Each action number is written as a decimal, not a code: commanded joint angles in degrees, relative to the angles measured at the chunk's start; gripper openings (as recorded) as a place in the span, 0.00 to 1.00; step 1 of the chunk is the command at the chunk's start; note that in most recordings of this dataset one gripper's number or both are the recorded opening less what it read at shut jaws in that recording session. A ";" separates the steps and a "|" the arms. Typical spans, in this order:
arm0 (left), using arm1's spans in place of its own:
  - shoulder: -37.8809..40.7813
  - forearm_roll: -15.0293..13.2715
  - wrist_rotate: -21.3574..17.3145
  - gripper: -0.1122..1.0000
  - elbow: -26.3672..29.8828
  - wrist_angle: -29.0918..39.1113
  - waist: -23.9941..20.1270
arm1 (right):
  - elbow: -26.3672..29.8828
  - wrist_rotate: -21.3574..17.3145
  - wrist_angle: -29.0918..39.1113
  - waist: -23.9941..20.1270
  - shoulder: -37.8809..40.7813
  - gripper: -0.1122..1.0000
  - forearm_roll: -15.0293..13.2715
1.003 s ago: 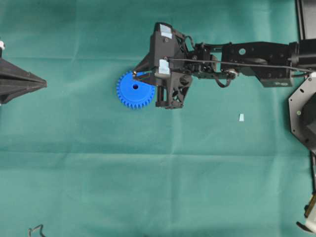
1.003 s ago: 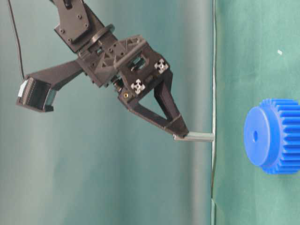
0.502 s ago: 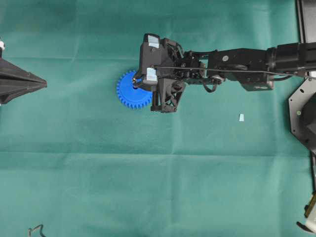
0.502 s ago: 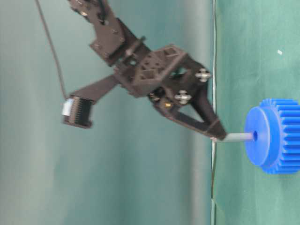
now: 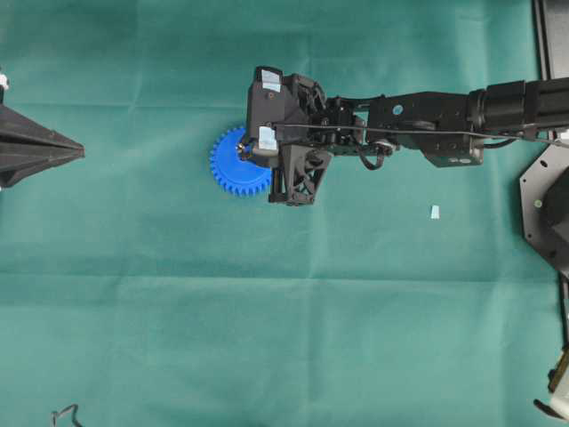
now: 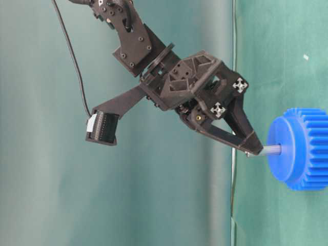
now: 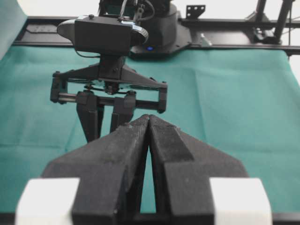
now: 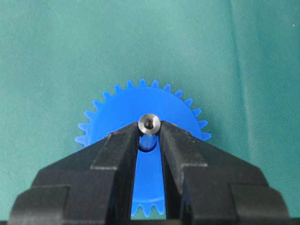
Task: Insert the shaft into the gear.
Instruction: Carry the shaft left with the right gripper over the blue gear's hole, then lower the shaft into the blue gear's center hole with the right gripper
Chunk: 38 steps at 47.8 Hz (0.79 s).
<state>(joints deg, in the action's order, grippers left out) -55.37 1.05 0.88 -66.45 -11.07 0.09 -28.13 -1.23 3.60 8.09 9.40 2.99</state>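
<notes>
The shaft (image 8: 150, 124) looks light, stiff and slick, a bare metal pin best pinched near its top end, while the gear (image 6: 300, 148), rigid plastic, lies flat on the green bench (image 5: 267, 311). The right claw (image 8: 150, 133) is clenched on the shaft's top end, its lower tip at the gear's centre hole. The left claw (image 7: 149, 123) sits clenched and empty, well apart.

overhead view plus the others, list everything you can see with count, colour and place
gear: one, bright blue, flat on the cloth, left of centre in the overhead view
shaft: one, grey metal, upright, lower end in the gear's centre hole
scrap: one, pale, on the cloth towards the right arm's base
table cloth: one, green, covering the table
right tool: black, shut on the shaft's top, above the gear
left tool: black, shut, holding nothing
</notes>
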 commanded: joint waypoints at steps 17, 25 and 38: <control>0.44 0.18 0.00 0.10 1.49 -0.26 -0.18 | -1.14 -0.09 -2.99 0.00 -0.79 0.26 0.09; 0.53 0.09 0.00 0.10 1.41 -0.26 -0.18 | -1.05 -0.09 -3.69 0.00 0.44 0.26 0.09; 0.53 0.09 0.09 0.10 1.49 -0.26 -0.18 | -0.70 -0.09 -4.04 0.00 1.93 0.26 0.09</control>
<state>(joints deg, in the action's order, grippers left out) -55.28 1.05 0.88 -66.45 -11.07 0.09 -29.79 -1.41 0.00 8.09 11.95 2.99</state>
